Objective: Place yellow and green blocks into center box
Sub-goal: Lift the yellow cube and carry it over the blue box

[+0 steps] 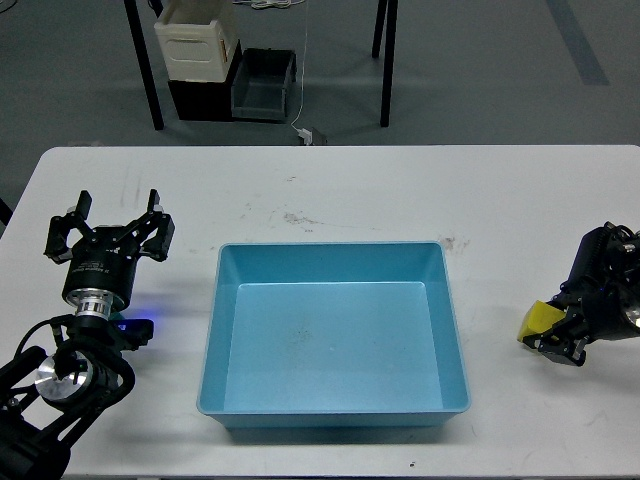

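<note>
1. Sitting in the middle of the white bench [330, 190], the light blue tray [213, 330] holds nothing but a few faint specks on its floor.
2. On the left, the left gripper [112, 222] points away from the camera with its fingers spread wide apart, and nothing is between them.
3. Its arm rises from the lower left corner, and a small blue light glows on the bench just beside the wrist.
4. On the right, the right gripper [560, 345] is low over the bench near the right edge, well apart from the tray.
5. A yellow block [540, 320] sits at the tip of that gripper, tilted, with the dark fingers closed against it.
6. Whether the block touches the bench or hangs just above it, I cannot tell.
7. The green block does not show anywhere in the head view.
8. Beyond the bench, on the grey floor, stand a cream bin [197, 42] and a dark crate [264, 85] side by side, between black legs of other furniture.
9. A thin white cable [302, 70] hangs down to a small plug on the floor near the crate.
</note>
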You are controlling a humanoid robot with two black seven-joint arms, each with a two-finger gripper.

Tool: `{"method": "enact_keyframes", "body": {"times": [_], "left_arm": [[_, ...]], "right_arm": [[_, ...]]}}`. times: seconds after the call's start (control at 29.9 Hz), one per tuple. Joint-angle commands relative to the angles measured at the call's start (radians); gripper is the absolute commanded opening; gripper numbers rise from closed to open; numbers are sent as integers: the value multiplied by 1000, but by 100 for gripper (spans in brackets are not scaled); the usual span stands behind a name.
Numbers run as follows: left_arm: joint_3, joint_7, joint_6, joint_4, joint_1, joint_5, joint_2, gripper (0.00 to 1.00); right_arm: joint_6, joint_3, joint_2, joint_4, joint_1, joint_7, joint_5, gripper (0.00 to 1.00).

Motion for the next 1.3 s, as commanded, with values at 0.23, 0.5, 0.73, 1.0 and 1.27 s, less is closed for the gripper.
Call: {"method": "enact_keyframes", "body": {"times": [0.23, 0.5, 0.73, 1.0, 1.27], "left_arm": [[-5, 0, 2, 0, -2, -2, 7, 100], [-5, 0, -5, -2, 2, 0, 12, 100], [-8, 0, 0, -3, 0, 0, 10, 100], [-22, 0, -8, -3, 0, 0, 12, 100], [-22, 0, -8, -3, 0, 2, 19, 100]], "right_arm": [[-5, 92, -42, 113, 222, 0, 0, 8], [56, 86, 33, 316, 399, 0, 58, 8], [105, 49, 225, 264, 406, 0, 79, 8], [105, -3, 440, 34, 295, 0, 82, 9], [102, 1, 520, -14, 204, 0, 82, 11]]}}
